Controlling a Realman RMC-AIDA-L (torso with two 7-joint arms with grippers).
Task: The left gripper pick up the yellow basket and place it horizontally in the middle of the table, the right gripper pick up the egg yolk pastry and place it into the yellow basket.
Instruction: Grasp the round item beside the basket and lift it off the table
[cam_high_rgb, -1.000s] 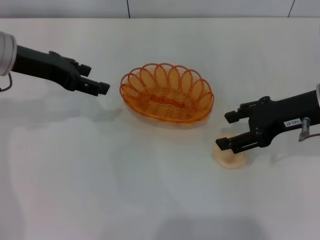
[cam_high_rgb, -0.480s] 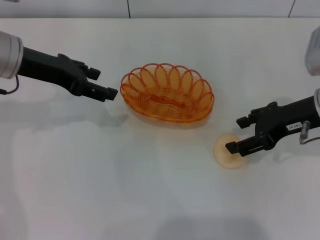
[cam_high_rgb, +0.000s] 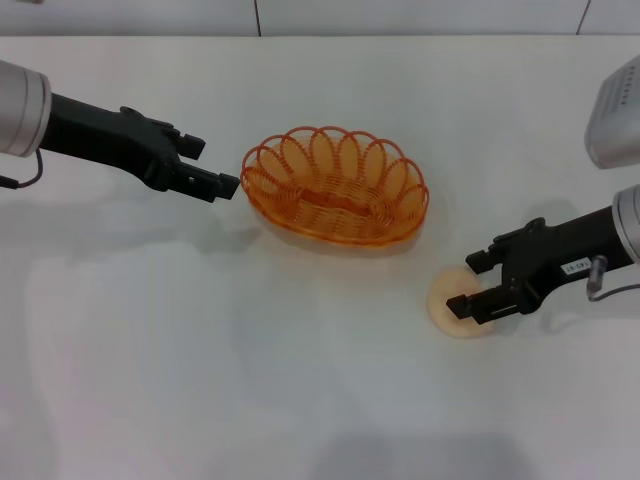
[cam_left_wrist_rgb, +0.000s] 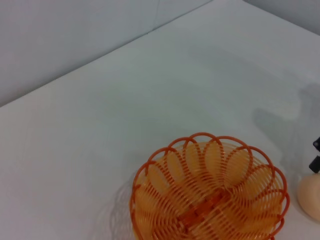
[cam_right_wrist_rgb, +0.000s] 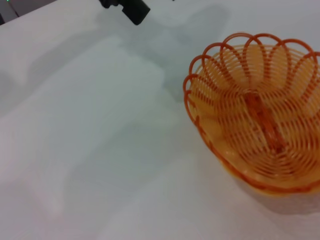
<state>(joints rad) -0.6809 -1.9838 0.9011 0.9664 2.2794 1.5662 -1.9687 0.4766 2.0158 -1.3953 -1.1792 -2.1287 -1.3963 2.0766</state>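
Over the egg yolk pastry (cam_high_rgb: 452, 313), right pincer (cam_high_rgb: 471, 285) hangs released; left pincer (cam_high_rgb: 211, 166), released, sits beside the yellow basket (cam_high_rgb: 334, 185).

The yellow basket (cam_high_rgb: 334, 186) sits mid-table with bare table (cam_high_rgb: 250, 380) on its near and far sides, so both are passable. Its left end is crowded by the left gripper (cam_high_rgb: 212, 170), whose 2 open fingers sit just beside the rim. To the basket's near right, the right gripper (cam_high_rgb: 468, 285) spreads its fingers over the egg yolk pastry (cam_high_rgb: 457, 308), blocking that corner.
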